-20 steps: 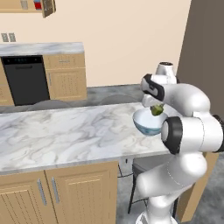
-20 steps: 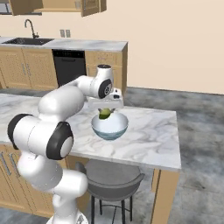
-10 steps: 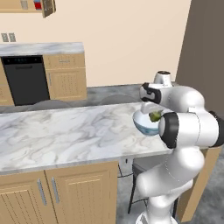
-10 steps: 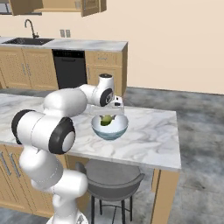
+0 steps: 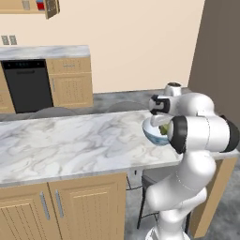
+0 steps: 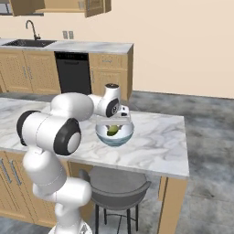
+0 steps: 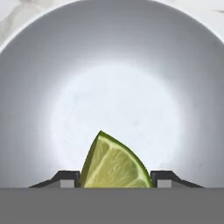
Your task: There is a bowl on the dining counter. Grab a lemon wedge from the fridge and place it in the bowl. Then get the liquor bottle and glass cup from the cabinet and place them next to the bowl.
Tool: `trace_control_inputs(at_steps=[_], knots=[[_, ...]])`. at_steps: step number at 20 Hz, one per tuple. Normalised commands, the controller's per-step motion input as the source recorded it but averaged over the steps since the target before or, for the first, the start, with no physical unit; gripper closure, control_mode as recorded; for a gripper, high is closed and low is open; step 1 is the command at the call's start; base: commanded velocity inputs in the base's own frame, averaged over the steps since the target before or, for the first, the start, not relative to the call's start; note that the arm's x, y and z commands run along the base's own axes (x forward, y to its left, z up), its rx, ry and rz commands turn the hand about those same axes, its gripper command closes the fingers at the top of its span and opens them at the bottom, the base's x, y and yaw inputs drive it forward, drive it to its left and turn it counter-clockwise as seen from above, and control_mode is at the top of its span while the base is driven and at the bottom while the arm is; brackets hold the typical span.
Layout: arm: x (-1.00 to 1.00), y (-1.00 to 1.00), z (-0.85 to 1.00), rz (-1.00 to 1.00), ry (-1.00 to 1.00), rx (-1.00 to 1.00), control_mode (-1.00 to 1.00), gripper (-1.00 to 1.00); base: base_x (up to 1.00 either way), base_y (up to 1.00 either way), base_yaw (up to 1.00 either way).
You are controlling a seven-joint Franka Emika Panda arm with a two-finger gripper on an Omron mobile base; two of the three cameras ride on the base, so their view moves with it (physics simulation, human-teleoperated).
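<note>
Hand view has my gripper (image 7: 116, 179) lowered into the bowl (image 7: 39, 87) near the dining counter's (image 5: 70, 145) right end, jaws still clamped on the lemon wedge (image 7: 114, 164); release next, I reckon.

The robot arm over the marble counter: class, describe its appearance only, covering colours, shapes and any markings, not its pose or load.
The arm is made of glossy white, rounded, bulbous shells joined by dark black ring-shaped joints. A short white cylinder with a dark cap tops the wrist. The gripper ends in two small dark finger tips with pale grey pads. No cables, lettering or logos can be made out.
</note>
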Motion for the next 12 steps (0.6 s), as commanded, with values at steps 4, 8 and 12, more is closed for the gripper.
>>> trace_control_inputs(at_steps=[4, 8, 12], knots=[[0.12, -0.02, -0.24, 0.00, 0.00, 0.00, -1.00, 1.00, 0.00, 0.00, 0.00], [0.08, -0.01, -0.17, 0.00, 0.00, 0.00, -1.00, -1.00, 0.00, 0.00, 0.00], [0.02, -0.08, -0.03, 0.00, 0.00, 0.02, -1.00, -1.00, 0.00, 0.00, 0.00]])
